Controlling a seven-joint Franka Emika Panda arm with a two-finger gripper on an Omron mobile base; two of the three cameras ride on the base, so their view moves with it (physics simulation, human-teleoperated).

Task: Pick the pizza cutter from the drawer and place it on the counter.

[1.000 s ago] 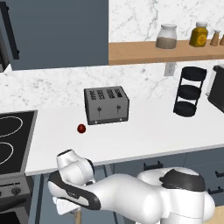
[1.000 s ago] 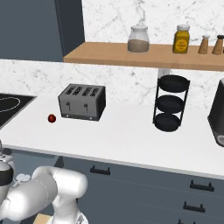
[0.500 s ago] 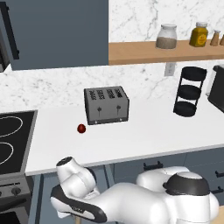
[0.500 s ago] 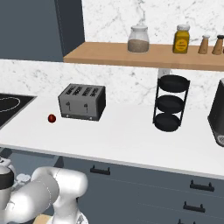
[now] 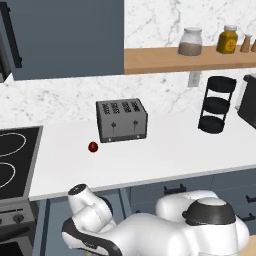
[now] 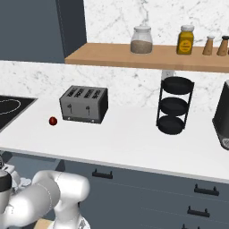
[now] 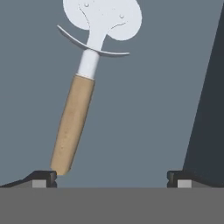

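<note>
Hand view, item one: pizza cutter [image 7: 74, 118], lying flat on the blue-grey floor of the drawer [image 7: 144, 109], wheel pointing away from the camera and tan handle running back toward the fingertips. The butt of the handle is sitting just beside the left fingertip [image 7: 41, 177] and partly over it, so the tool is lying off to one side of the gripper [image 7: 111, 179] rather than between the fingers. The jaws are standing wide apart and are holding nothing; the spread is probably there to straddle the handle once the hand is centred over it. A darker drawer wall is rising on the far side of the right fingertip, away from the cutter, which is leaving little room to shift that way.

Item two, left base view: counter [image 5: 170, 155], white slab carrying a toaster [image 5: 121, 120] with a small red ball [image 5: 93, 147] just beside it on the stovetop [image 5: 12, 160] side. A black tiered rack [image 5: 216, 104] is standing well apart from the toaster on its other side. Bare slab in front of the toaster is offering a landing spot for the cutter.

Item three: arm folding low below the counter edge, reaching down because the drawer is sitting beneath the slab. Judged stage: lining up for the grasp, cutter not yet lifted.
</note>
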